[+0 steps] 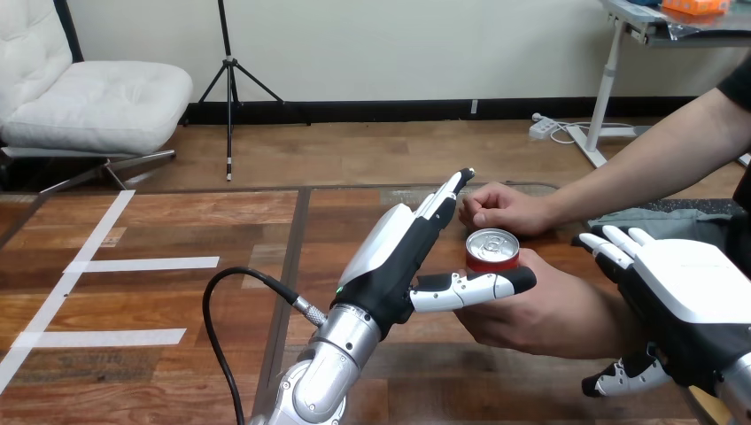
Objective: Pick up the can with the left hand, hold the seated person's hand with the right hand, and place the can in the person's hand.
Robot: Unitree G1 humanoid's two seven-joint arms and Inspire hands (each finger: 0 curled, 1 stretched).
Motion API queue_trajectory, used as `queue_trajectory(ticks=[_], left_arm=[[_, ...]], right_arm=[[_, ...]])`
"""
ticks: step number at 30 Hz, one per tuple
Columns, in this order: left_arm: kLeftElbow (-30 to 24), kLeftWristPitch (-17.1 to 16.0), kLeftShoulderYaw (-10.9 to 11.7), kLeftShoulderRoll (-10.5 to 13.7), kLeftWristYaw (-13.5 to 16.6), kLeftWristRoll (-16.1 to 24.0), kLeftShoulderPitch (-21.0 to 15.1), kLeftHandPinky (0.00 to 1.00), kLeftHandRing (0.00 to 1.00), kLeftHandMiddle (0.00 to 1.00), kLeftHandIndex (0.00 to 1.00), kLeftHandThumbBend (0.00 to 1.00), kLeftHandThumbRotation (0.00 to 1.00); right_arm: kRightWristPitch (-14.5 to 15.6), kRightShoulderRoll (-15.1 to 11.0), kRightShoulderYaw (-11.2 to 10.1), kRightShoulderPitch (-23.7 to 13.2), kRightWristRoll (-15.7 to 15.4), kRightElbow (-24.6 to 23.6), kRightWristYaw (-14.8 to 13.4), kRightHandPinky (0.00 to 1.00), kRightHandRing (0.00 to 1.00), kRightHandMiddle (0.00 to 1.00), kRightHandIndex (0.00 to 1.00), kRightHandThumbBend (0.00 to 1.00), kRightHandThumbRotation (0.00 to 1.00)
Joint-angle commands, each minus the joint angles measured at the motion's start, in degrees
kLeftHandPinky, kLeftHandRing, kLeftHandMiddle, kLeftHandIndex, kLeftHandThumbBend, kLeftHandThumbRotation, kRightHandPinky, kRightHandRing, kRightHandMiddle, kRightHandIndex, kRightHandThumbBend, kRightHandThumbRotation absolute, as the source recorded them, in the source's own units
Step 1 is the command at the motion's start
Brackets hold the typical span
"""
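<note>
**A:** While the silver forearm [332, 354] rises nearest us, below and left of the can [492, 250], the left hand [390, 261] stands just left of it. Its fingers are straight and apart, and its thumb [478, 285] lies across the can's front.

**B:** And the can sits upright in the person's hand [540, 314], which is cupped beneath it. Right of the can, the right hand [682, 292] is open around the person's wrist [611, 319], fingers over, thumb under.

**A:** The risk, I'd say, is that thumb dragging the can over if the left hand pulls away sideways. It's a smooth red cylinder with a slick metal lid, so it would tip easily.

**B:** Or too hard a squeeze from those rigid white shells on a soft wrist.

**A:** Beyond the can, the person's other hand [500, 211] rests fisted on the glossy wooden counter [177, 301].
</note>
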Motion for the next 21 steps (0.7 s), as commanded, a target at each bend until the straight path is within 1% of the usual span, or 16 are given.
queue_trajectory(ticks=[1,14,21], left_arm=[[-2.84,0.33,1.6,0.51,1.15,0.53,-2.2,1.0,1.0,1.0,1.0,1.0,0.68],[-2.87,0.29,1.75,0.92,1.48,0.85,-2.25,1.0,1.0,1.0,1.0,1.0,0.69],[-3.59,1.15,2.15,0.86,1.03,0.51,-1.87,1.0,1.0,1.0,1.0,1.0,0.69]], right_arm=[[-0.98,-0.18,-0.5,-3.21,-0.43,-1.14,-2.1,0.97,0.99,0.97,0.94,0.95,0.06],[-1.74,-0.05,-0.33,-3.7,-0.54,-0.48,-2.62,0.97,0.99,0.97,0.95,0.93,0.07],[-1.94,0.3,-0.18,-3.93,-0.51,-0.54,-3.08,0.98,0.99,0.97,0.95,0.92,0.07]])
